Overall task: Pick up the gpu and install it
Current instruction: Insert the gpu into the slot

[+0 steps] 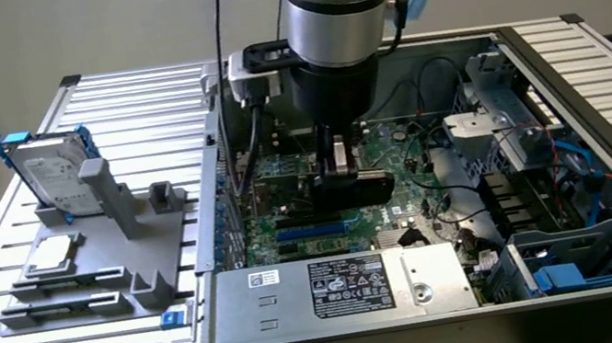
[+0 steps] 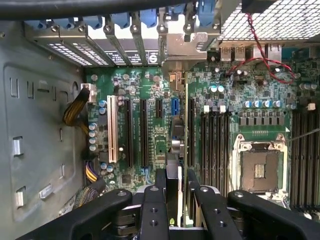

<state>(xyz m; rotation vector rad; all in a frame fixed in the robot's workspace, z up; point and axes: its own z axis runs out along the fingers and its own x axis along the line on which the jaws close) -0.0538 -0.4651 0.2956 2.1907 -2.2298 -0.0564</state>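
The gpu (image 1: 349, 190), a card with a black cooler, hangs inside the open computer case (image 1: 592, 96), low over the green motherboard (image 1: 410, 196). My gripper (image 1: 337, 162) reaches down from the arm and is shut on the card's upper edge. In the wrist view the gpu (image 2: 176, 137) appears edge-on between the two black fingers (image 2: 160, 182), with my gripper (image 2: 176, 176) clamped on it. Its silver bracket (image 2: 186, 52) lies against the case's rear slot openings, and the card runs along the black expansion slots (image 2: 145, 132).
A grey stand (image 1: 87, 273) on the exterior view's left carries a silver hard drive in a blue frame (image 1: 51, 172) and a square processor chip (image 1: 55, 253). The power supply (image 1: 338, 287), a blue drive cage (image 1: 572, 271) and cables (image 1: 479, 198) crowd the case. An open processor socket (image 2: 260, 170) sits beside the memory slots.
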